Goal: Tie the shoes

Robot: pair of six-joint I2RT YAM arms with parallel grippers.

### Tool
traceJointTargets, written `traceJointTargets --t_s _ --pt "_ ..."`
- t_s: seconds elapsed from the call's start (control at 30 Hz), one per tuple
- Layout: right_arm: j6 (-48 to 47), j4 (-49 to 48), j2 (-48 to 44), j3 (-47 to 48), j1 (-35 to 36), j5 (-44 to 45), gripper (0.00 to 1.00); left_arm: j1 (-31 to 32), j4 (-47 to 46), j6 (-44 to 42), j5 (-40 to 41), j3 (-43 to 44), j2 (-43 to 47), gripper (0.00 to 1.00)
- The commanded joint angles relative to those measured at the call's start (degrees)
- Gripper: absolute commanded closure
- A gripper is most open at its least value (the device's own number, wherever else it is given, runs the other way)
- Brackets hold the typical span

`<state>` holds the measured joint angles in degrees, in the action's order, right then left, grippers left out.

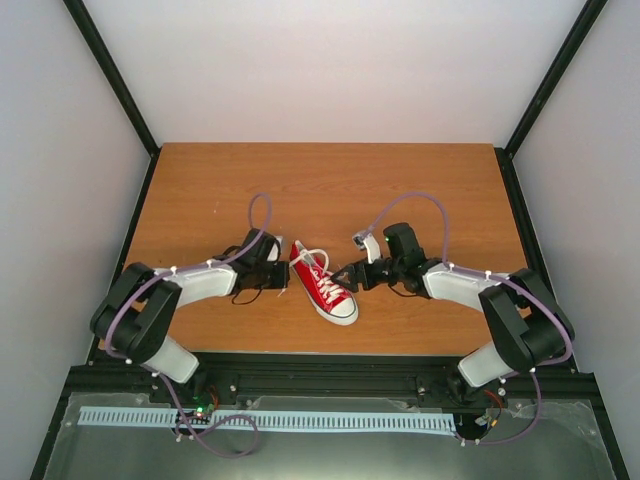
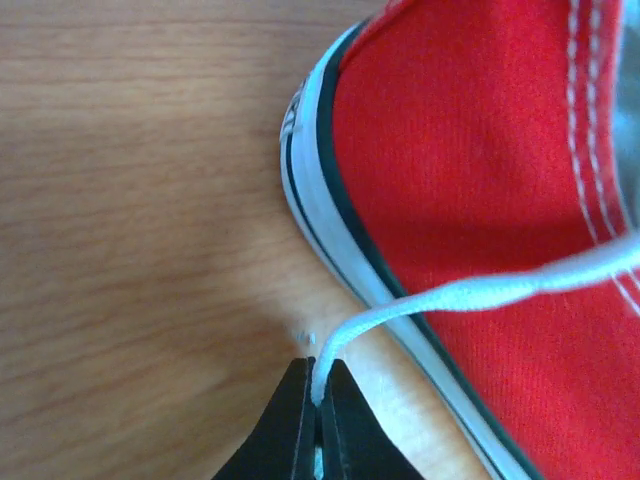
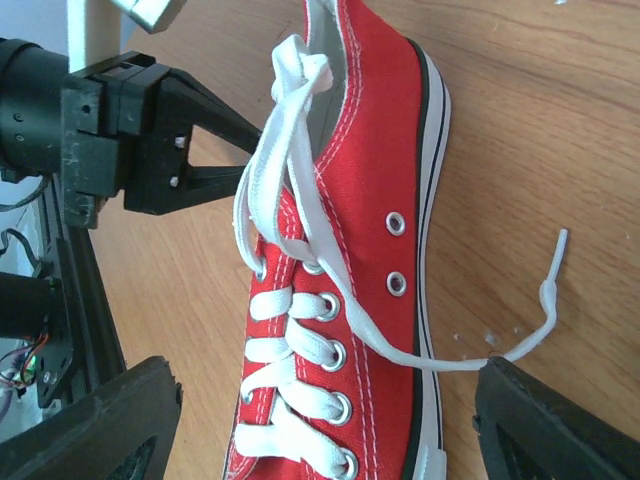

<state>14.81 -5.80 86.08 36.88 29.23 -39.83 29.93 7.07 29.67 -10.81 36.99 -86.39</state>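
The red sneaker with white laces lies on the wooden table between my arms, toe toward the near edge. My left gripper is at the shoe's left side. In the left wrist view its jaws are shut on one white lace end that runs right across the red canvas. My right gripper is open wide, its fingers straddling the laced front of the shoe. The other lace end trails over the shoe's side onto the table, passing the right finger's tip.
The wooden table is walled at the back and both sides by white panels. A black frame runs along the near edge. My left gripper body shows in the right wrist view, close beside the shoe's opening.
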Motion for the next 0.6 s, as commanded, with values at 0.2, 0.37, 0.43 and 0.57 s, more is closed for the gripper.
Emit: traceJointTargets --t_s 0.2,0.37,0.43,0.57 --pt "-6.04 -5.36 7.02 2.04 0.47 1.51 0.38 0.04 -6.45 -1.72 -3.50 8.34 -9.97 0.99" --pt "-6.45 -5.27 8.65 2.25 0.65 0.81 0.47 0.03 -7.21 -2.86 -4.03 10.11 -11.73 0.99" --pt "-6.54 -5.25 9.26 2.35 0.65 0.31 0.54 -0.01 -7.71 -3.39 -4.77 11.53 -12.87 0.99" --pt "-5.81 -5.51 9.35 2.09 0.65 -0.10 0.74 -0.09 -9.26 -4.09 -7.25 13.24 -15.28 0.99"
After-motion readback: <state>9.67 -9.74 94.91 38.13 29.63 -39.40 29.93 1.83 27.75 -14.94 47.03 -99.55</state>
